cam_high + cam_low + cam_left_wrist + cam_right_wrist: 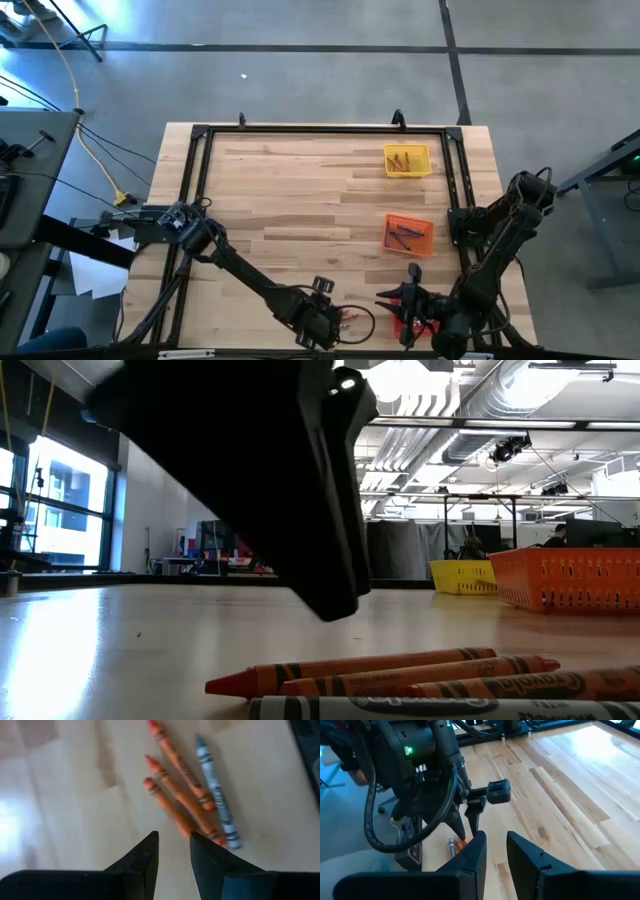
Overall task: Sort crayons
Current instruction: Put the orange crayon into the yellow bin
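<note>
Left gripper (172, 852) is being held just above the crayons (190, 790), fingers parted a little, nothing gripped. Three orange sticks and one grey one are lying side by side on the counter (300, 200) at its near edge. Right gripper (495, 850) is being held close by, fingers slightly apart, empty. Yellow tray (407, 160) and orange tray (409, 234) are sitting well apart from them.
</note>
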Robot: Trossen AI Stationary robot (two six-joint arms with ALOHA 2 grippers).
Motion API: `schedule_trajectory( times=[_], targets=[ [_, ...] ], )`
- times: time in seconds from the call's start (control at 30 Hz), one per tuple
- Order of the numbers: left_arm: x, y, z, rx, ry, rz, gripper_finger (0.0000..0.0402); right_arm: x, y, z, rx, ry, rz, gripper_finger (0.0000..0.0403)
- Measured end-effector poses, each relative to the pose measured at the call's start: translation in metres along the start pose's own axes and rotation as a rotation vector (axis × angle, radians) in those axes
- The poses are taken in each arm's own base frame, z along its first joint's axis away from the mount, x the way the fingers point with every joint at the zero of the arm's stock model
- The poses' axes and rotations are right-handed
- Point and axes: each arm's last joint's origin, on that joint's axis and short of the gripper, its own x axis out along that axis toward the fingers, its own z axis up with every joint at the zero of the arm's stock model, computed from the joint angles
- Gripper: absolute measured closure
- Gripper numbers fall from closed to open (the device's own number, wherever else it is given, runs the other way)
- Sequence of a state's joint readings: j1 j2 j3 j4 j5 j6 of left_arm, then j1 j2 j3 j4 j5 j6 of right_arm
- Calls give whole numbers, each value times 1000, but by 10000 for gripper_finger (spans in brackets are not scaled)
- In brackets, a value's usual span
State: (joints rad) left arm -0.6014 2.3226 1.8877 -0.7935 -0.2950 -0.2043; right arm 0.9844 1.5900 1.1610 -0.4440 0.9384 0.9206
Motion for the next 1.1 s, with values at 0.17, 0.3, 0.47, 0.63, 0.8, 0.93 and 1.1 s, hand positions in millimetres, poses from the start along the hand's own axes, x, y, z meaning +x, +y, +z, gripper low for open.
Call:
schedule_trajectory(
  times=[0.17,0.3,0.47,0.63,0.8,0.93,1.1],
  targets=[
    [0,1,0,6,-9,28,306,1,-1,0,-74,0,-9,332],
    [1,3,1,0,-9,30,306,1,-2,1,-162,-13,-23,332],
    [1,5,3,-16,-21,28,306,1,-2,1,-231,-34,-44,332],
    [2,9,7,-81,-58,22,306,1,-4,0,-273,-29,-55,332],
    [3,9,7,-236,-53,-7,306,1,-4,0,-275,-26,-59,332],
    [2,8,7,-362,-53,-10,306,1,-4,0,-272,-25,-59,332],
    [2,7,7,-453,-51,-20,306,1,-4,0,-245,-21,-53,332]
  ],
)
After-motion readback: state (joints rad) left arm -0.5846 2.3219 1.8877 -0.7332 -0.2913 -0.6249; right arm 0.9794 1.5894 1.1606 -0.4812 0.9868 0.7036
